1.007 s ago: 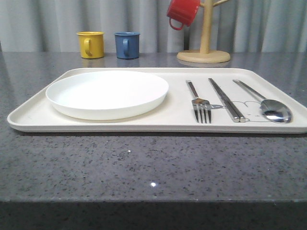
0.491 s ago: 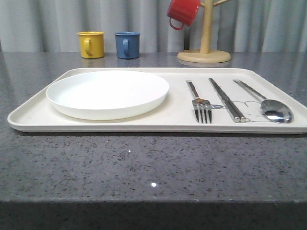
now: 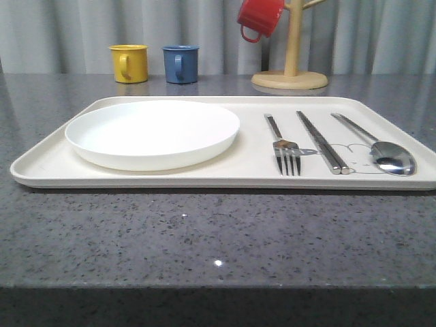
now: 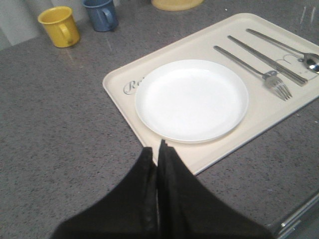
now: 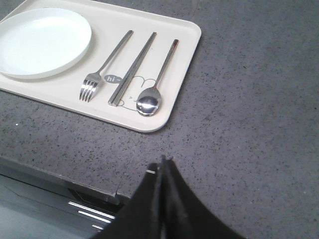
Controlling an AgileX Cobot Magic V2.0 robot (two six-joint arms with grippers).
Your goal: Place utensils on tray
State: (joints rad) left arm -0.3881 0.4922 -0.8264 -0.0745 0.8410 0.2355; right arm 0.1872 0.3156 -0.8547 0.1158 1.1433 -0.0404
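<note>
Left gripper [image 4: 158, 149] closed (fingers pressed together), right gripper [image 5: 163, 164] likewise, both empty

Looks like a kitchen: speckled grey counter [image 3: 204, 231], mugs [image 3: 129, 63] beside a wooden mug tree [image 3: 291, 65], grey curtain [image 3: 68, 34] behind.

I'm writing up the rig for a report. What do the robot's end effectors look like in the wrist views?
Both look alike. The left end effector and the right end effector each show two matte black fingers, broad at the base and tapering to narrow tips. The surfaces are plain, with no markings or cables in view.
</note>
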